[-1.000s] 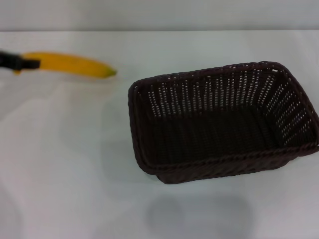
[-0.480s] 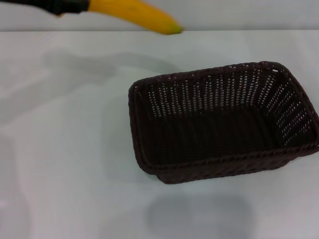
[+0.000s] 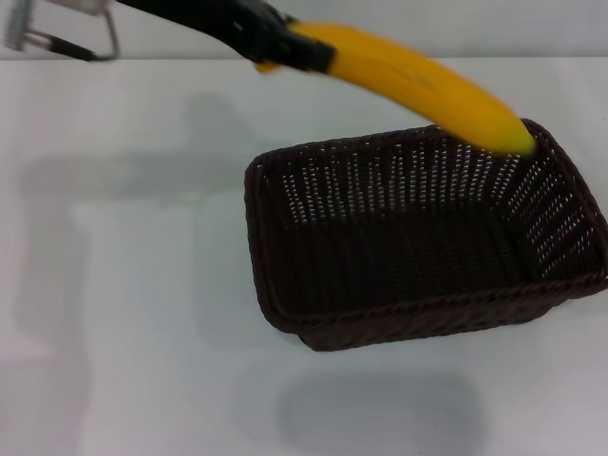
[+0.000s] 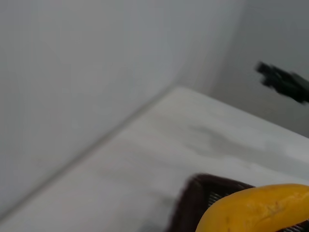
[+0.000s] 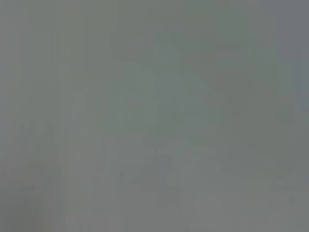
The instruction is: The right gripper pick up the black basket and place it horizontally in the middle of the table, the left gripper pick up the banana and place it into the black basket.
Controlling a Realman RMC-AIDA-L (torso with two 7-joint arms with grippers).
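The black basket (image 3: 380, 321) stands on the white table (image 3: 123, 285), right of the middle, long side across. My left gripper (image 3: 285, 46) reaches in from the upper left and is shut on the stem end of the yellow banana (image 3: 418, 85). The banana hangs in the air, slanting down to the right, its tip over the basket's far right corner. In the left wrist view the banana (image 4: 260, 208) fills the lower corner above the basket's rim (image 4: 193, 191). A black blurred shape far off in that view is my right gripper (image 4: 285, 83), held above the table.
The table (image 4: 169, 140) ends at a plain grey wall behind. Grey shadows lie on the table left of and in front of the basket. The right wrist view shows only flat grey.
My left gripper has carried the banana from the far left of the table up and to the right, so its tip now hangs over the basket. The basket has not moved.
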